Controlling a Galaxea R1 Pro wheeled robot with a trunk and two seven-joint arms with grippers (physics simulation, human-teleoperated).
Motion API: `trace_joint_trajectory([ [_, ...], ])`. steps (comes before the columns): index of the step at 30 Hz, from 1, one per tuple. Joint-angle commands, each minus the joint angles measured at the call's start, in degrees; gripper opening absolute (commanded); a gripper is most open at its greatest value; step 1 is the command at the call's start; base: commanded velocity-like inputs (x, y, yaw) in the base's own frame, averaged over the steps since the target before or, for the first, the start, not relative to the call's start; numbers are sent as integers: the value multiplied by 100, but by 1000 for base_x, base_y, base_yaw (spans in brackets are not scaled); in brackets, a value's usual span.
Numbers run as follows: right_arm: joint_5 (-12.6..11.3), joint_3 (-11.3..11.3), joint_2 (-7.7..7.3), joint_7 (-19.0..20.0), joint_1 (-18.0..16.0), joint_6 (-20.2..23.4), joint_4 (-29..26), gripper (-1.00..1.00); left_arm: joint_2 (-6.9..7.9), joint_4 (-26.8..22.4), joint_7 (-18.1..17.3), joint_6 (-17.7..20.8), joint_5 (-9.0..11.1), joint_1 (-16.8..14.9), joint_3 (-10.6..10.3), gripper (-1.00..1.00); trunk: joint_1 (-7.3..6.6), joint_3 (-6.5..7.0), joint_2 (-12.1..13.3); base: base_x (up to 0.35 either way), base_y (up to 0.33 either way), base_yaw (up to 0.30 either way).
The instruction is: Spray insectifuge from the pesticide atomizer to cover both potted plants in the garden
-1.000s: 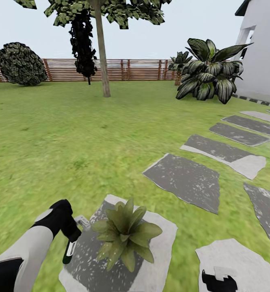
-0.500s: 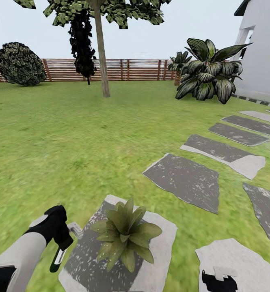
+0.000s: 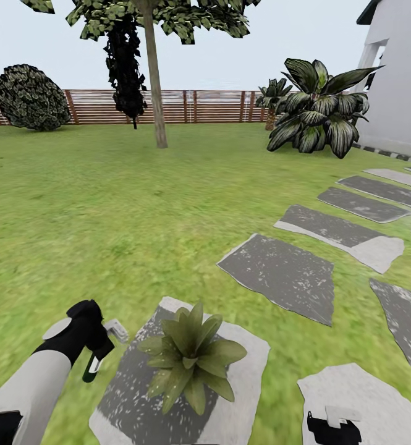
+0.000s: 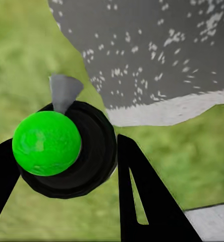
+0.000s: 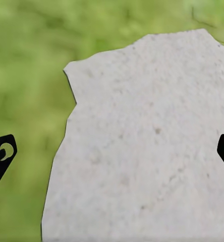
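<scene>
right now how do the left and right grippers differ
The left gripper is shut on the atomizer, beside the potted plant; the right gripper holds nothing. In the wrist views the left fingers sit close around the sprayer, while the right fingers stand wide apart over a pale stone. Both are black.

L arm (image 3: 35,386): white forearm shell, black wrist, black jaws; R seems black too.
</scene>
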Motion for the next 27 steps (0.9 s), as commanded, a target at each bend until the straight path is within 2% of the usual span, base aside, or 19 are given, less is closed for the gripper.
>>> trace_joint_trajectory([
  [1,61,-40,0,-23,-5,-18,9,100,7,19,-33,20,-37,28,12,-100,-1,-5,-2,0,0,0],
  [7,61,-40,0,-23,-5,-18,9,100,-46,-2,65,-5,9,425,35,-100,-1,-5,-2,0,0,0],
  [11,61,-40,0,-23,-5,-18,9,100,-17,33,516,1,95,442,117,-100,-1,-5,-2,0,0,0],
  [17,61,-40,0,-23,-5,-18,9,100,31,-36,595,2,111,443,151,-100,-1,-5,-2,0,0,0],
  [24,61,-41,-8,-23,-5,-18,9,100,294,-27,771,-14,113,443,152,-100,-1,-5,-2,0,0,0],
  [26,61,-42,-9,-23,-5,-18,9,100,275,-18,806,-20,125,446,139,-100,-1,-5,-2,0,0,0],
  [27,61,-43,-9,-23,-5,-18,9,100,201,-19,817,-17,125,449,126,-100,-1,-5,-2,0,0,0],
])
